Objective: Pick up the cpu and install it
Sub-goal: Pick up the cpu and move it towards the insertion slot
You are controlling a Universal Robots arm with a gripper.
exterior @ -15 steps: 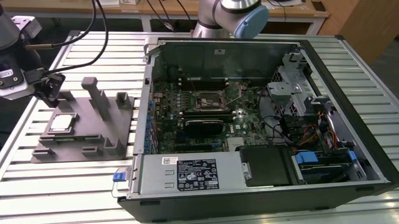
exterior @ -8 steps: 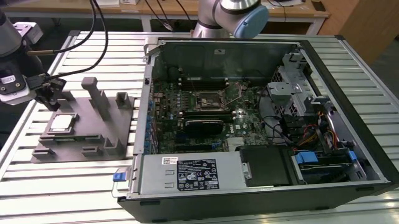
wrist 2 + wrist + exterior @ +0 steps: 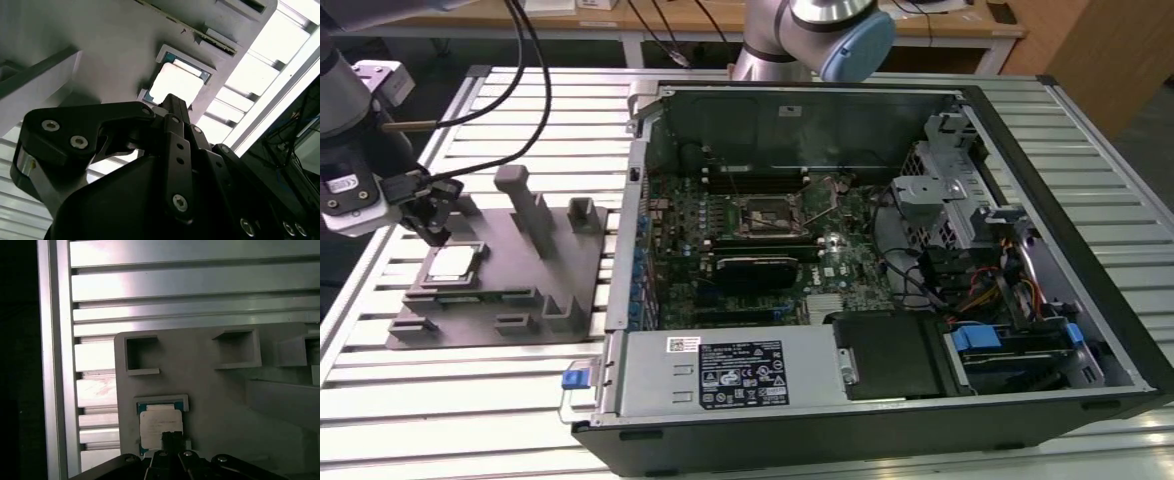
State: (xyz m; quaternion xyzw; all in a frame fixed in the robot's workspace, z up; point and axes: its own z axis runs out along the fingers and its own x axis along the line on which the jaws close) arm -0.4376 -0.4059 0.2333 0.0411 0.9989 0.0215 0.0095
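In the first wrist view, 1 edge of the cpu (image 3: 156, 426) is covered by the fingertips (image 3: 170, 438). Whether they touch it cannot be told. Behind the fingers, the gripper (image 3: 172, 99) body is cut off by the picture edge in both wrist views.

The claw (image 3: 438, 235) points downward, fingertips (image 3: 169, 440) pressed together.

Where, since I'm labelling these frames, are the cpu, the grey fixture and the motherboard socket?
cpu (image 3: 454, 263), exterior view, middle of its silvery top.
grey fixture (image 3: 467, 330), exterior view, bare base plate.
motherboard socket (image 3: 771, 213), exterior view, centre of its frame.
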